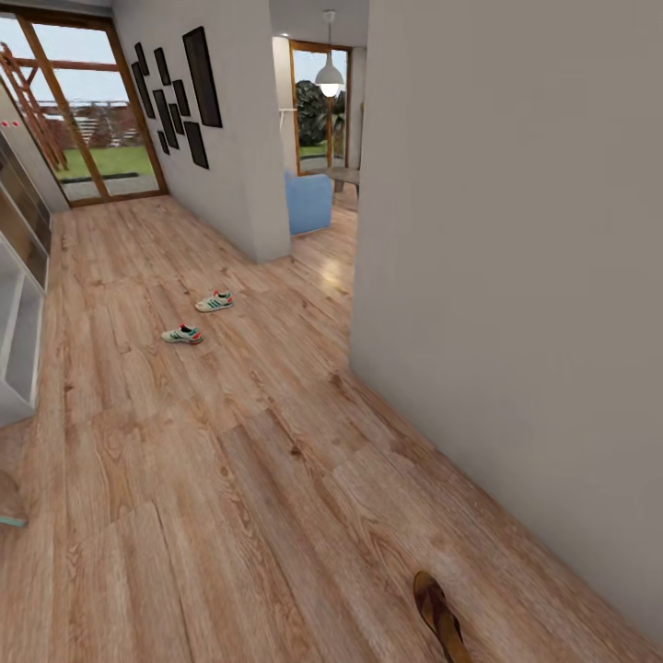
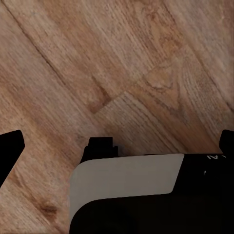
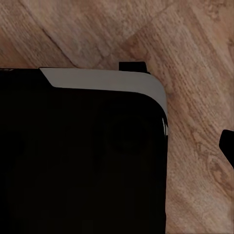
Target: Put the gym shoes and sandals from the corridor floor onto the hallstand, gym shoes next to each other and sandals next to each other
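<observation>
Two white gym shoes with teal stripes lie apart on the corridor floor (image 1: 276, 479) in the head view, one (image 1: 214, 301) farther off and one (image 1: 182, 334) nearer. A brown sandal (image 1: 440, 615) lies at the bottom edge by the right wall, partly cut off. The white hallstand (image 1: 18, 354) runs along the left edge, mostly out of frame. My left gripper (image 2: 117, 141) hangs open over bare planks, with its black fingertips (image 2: 9, 146) far apart. One black finger (image 3: 227, 146) of my right gripper shows far out to the side, and nothing is held.
A grey wall (image 1: 516, 304) closes the right side, and another wall with black frames (image 1: 175, 87) stands ahead left. A blue seat (image 1: 308, 203) sits in the doorway beyond. A brown and teal object (image 1: 9, 505) is cut off at the left edge. My dark base shows in both wrist views.
</observation>
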Available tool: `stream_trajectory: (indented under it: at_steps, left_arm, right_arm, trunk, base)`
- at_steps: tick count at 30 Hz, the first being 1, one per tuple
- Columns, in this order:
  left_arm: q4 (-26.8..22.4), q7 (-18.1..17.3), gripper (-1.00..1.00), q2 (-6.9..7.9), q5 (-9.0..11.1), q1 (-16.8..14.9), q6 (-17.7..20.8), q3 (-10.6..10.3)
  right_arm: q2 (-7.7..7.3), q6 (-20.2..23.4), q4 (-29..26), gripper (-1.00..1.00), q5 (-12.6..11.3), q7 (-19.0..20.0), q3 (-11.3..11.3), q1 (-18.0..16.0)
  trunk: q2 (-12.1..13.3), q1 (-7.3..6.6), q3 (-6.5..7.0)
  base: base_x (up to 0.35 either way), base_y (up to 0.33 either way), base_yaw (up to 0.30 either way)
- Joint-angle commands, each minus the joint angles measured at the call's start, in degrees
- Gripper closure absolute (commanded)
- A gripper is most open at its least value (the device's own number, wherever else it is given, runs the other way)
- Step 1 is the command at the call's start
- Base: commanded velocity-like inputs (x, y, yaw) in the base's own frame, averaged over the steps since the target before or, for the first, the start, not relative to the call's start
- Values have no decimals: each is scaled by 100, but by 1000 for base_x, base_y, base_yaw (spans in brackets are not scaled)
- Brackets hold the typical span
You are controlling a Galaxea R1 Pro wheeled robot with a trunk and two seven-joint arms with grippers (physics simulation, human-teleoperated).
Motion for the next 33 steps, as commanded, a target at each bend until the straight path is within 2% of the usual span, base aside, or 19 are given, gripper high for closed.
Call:
stream_trajectory:
  at_steps: [1,11,21,26,33]
  left_arm:
    - [0,0,-100,0,0,0,0,0]
    - [0,0,-100,0,0,0,0,2]
    - [-59,-8,-100,16,0,0,0,10]
    - [-222,1,-100,11,27,-164,132,35]
    - [-124,10,-100,18,26,38,-94,112]
  right_arm:
    - [2,0,0,-100,0,0,0,0]
    - [0,1,0,-100,0,0,0,-2]
    - [0,-1,7,-100,7,25,8,-1]
    - [-4,19,-155,-100,136,1,32,-11]
    - [0,-207,-208,-100,18,-6,104,1]
  trunk:
    - [0,0,0]
    - [0,0,0]
    - [0,0,0]
    - [0,0,0]
    - [0,0,0]
  base:
    - [6,-10,0]
    - [1,-157,0]
    - [0,-19,0]
    - [0,0,0]
    - [0,0,0]
